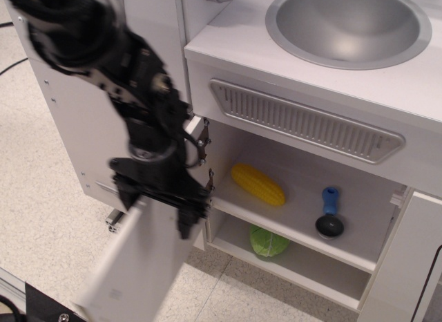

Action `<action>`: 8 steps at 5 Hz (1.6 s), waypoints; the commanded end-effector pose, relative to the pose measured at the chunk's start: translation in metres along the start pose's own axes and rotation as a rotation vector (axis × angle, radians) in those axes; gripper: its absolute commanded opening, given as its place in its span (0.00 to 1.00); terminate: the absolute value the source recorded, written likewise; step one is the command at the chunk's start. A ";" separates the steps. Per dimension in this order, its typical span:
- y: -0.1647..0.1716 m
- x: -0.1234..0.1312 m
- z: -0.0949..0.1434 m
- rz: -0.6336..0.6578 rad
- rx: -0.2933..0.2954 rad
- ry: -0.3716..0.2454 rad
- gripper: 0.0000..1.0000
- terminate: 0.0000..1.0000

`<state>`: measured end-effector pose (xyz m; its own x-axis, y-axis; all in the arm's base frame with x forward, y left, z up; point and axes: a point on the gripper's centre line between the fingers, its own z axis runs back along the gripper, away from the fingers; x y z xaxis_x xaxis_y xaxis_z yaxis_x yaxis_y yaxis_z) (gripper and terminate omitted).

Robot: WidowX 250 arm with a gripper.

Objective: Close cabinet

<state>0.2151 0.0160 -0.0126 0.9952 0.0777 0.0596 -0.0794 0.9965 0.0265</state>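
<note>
Gripper (188,210), black and blurred, pressed against the flat white door (141,267) of the cabinet (304,191), which stood ajar; its claw's spread was unreadable. Bumpy yellow corn (257,184) lay on the inner shelf.

White cabinet (304,191) stands open, its blurred door (141,267) swung partway out.
</note>
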 end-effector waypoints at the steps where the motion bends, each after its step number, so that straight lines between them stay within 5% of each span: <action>1: -0.052 0.034 0.034 0.044 -0.061 -0.099 1.00 0.00; 3: -0.053 0.066 0.053 0.133 -0.098 -0.083 1.00 0.00; 6: 0.029 -0.001 0.075 -0.040 -0.090 -0.106 1.00 0.00; 8: 0.054 -0.013 0.035 -0.062 -0.014 -0.066 1.00 0.00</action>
<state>0.1883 0.0625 0.0133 0.9951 0.0195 0.0972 -0.0205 0.9997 0.0094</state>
